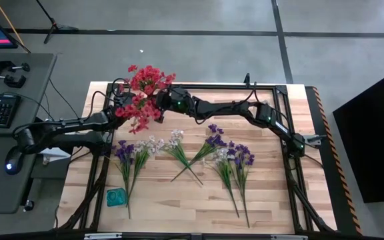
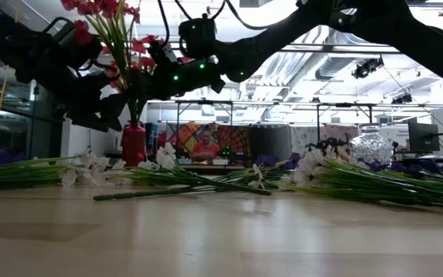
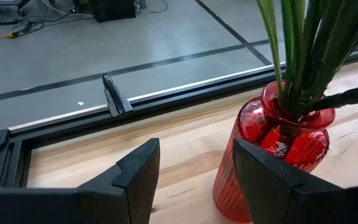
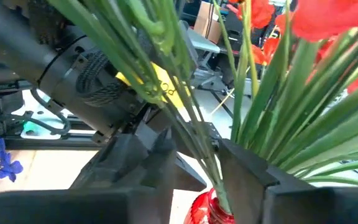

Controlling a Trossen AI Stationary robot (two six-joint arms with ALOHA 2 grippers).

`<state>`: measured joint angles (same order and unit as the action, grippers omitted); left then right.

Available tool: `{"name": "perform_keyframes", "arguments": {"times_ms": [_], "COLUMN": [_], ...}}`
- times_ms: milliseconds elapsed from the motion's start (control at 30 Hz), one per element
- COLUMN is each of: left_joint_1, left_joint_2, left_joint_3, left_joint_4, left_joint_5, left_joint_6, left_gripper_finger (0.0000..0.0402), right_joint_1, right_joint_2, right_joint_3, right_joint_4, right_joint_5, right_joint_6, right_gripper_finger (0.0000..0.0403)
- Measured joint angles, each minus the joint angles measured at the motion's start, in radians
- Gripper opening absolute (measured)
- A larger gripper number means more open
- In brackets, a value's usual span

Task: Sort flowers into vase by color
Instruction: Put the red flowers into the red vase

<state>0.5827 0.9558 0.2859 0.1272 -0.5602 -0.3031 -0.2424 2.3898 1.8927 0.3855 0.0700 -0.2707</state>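
The red flowers [image 1: 147, 93] stood gathered in the red ribbed vase [image 3: 272, 155] at the far edge of the worktop [image 1: 179, 200]; the right gripper [image 4: 194, 165] reached in among their green stems, which ran between its partly parted fingers, though whether it gripped any stem cannot be told. The left gripper [image 3: 194, 171] waited just beside the vase, fingers apart and empty. The red sorting looked nearly done, while purple sprigs [image 1: 235, 160] and white sprigs [image 1: 155, 145] lay unsorted on the worktop, well apart from both grippers.
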Motion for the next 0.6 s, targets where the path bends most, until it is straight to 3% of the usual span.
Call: {"name": "perform_keyframes", "arguments": {"times_ms": [267,600], "left_joint_1": [0.0,0.0], "left_joint_2": [0.0,0.0], "left_joint_3": [0.0,0.0], "left_joint_4": [0.0,0.0], "left_joint_5": [-0.001,-0.001], "left_joint_6": [0.0,0.0], "left_gripper_finger": [0.0191,0.0191], "right_joint_1": [-0.007,-0.022], "right_joint_2": [-0.001,-0.001], "right_joint_3": [0.0,0.0], "right_joint_4": [0.002,0.0], "right_joint_5": [0.004,0.003], "right_joint_6": [0.0,0.056], "right_gripper_finger": [0.0007,0.0002]}}
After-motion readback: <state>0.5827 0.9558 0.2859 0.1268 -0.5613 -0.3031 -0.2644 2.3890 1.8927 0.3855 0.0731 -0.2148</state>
